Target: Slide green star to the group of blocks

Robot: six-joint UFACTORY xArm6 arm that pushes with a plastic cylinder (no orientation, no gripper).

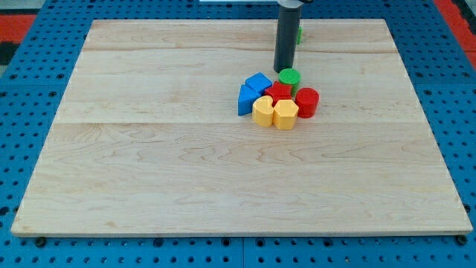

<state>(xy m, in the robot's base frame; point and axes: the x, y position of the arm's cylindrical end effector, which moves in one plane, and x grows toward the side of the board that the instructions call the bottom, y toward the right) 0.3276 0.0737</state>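
No words, labels, brand marks, numbers or signs can be read anywhere in the camera view. The wooden table (149, 171) shows only bare grain, and the coloured blocks (279, 99) have plain faces. The dark rod (286, 37) and the blue pegboard (22, 67) around the table carry no lettering either.

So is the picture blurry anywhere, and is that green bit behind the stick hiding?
Camera view: sharp and evenly lit, with only soft shadows under the blocks. My tip sits just behind the green round block. The green star is mostly hidden behind the rod.
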